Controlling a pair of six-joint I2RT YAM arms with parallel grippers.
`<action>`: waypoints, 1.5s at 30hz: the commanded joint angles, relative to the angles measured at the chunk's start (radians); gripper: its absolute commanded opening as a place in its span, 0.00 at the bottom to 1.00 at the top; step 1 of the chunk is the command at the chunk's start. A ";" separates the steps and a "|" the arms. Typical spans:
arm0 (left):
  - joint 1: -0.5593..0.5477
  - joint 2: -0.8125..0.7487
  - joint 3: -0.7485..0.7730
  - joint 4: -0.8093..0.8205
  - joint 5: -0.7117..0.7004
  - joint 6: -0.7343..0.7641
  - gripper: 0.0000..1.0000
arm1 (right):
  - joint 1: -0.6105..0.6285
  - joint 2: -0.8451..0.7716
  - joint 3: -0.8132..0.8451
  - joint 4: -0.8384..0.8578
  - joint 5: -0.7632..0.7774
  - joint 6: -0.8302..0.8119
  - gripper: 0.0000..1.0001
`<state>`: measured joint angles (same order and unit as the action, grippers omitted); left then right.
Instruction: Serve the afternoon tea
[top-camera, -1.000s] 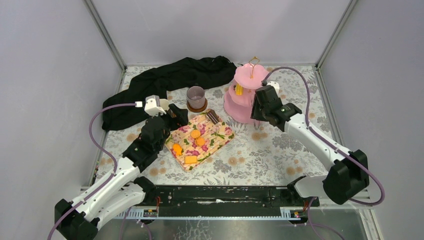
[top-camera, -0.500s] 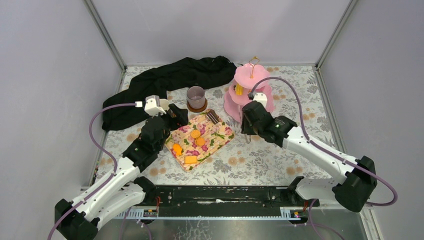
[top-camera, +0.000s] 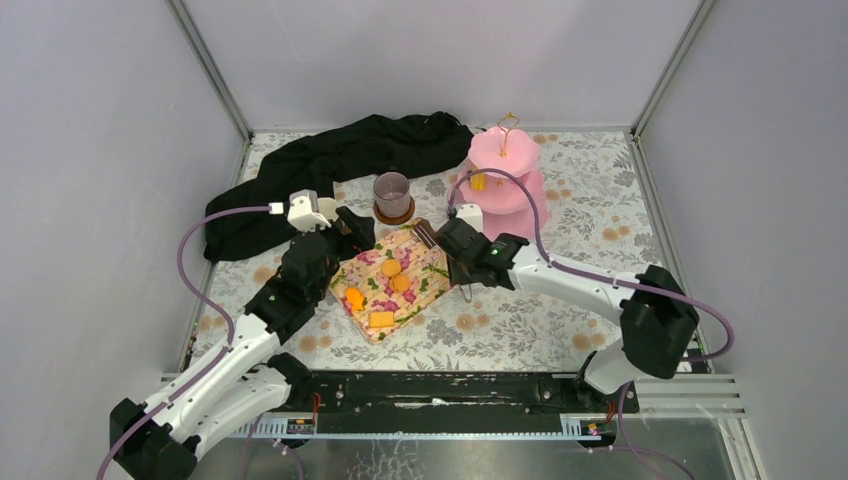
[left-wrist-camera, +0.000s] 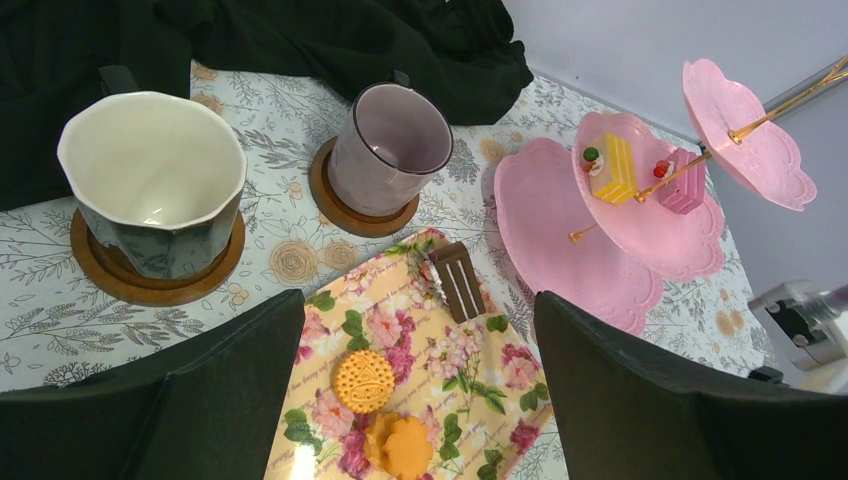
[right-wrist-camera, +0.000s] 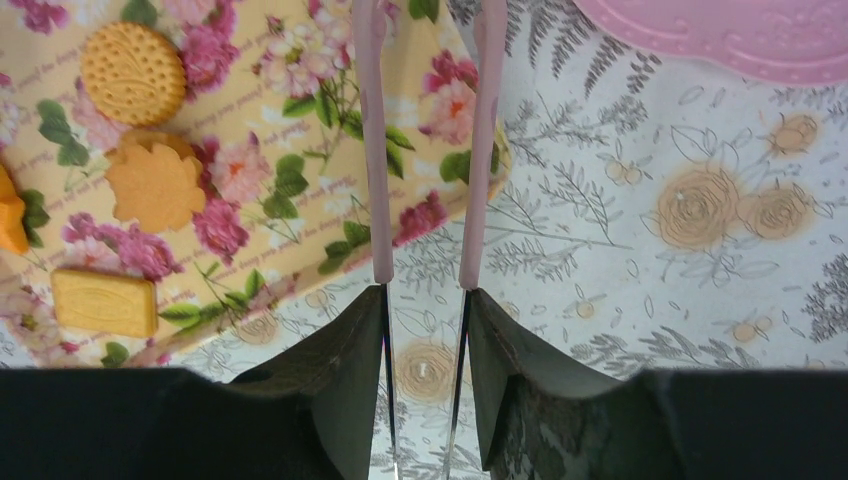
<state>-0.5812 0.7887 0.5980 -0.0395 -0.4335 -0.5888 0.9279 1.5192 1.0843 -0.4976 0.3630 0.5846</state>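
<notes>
On the floral napkin (top-camera: 425, 275) lie a round orange biscuit (top-camera: 391, 267), a leaf-shaped one (top-camera: 401, 283), an orange piece (top-camera: 354, 298), a yellow bar (top-camera: 381, 319) and a brown cake (top-camera: 425, 233). My right gripper (top-camera: 462, 265) is shut on pink-tipped metal tongs (right-wrist-camera: 370, 150), whose tips hang over the napkin's right edge, empty. My left gripper (left-wrist-camera: 418, 300) is open above the napkin's left part. The cream-lined dark mug (left-wrist-camera: 155, 180) and the mauve-grey mug (left-wrist-camera: 388, 150) stand on coasters. A yellow cake (left-wrist-camera: 612, 168) and a pink cake (left-wrist-camera: 683, 182) sit on the pink stand (left-wrist-camera: 560, 230).
The black cloth (top-camera: 330, 160) lies bunched along the back left, behind the mugs. The tiered pink stand (top-camera: 515, 200) rises at the back right with a gold handle on top. Grey walls close in on three sides.
My right arm has swung left and down from the pink stand to the napkin's right edge, carrying the tongs. The left arm has not moved.
</notes>
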 joint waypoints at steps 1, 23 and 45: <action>0.010 0.003 -0.002 0.066 -0.001 0.003 0.92 | 0.006 0.051 0.091 0.068 0.000 -0.025 0.41; 0.027 0.010 -0.001 0.071 0.018 -0.005 0.92 | -0.005 0.318 0.325 0.025 -0.031 -0.161 0.44; 0.037 0.011 0.000 0.072 0.030 -0.008 0.92 | -0.048 0.407 0.395 -0.001 -0.071 -0.234 0.46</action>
<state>-0.5533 0.8040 0.5980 -0.0376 -0.4068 -0.5934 0.8917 1.9152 1.4284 -0.4892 0.3077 0.3740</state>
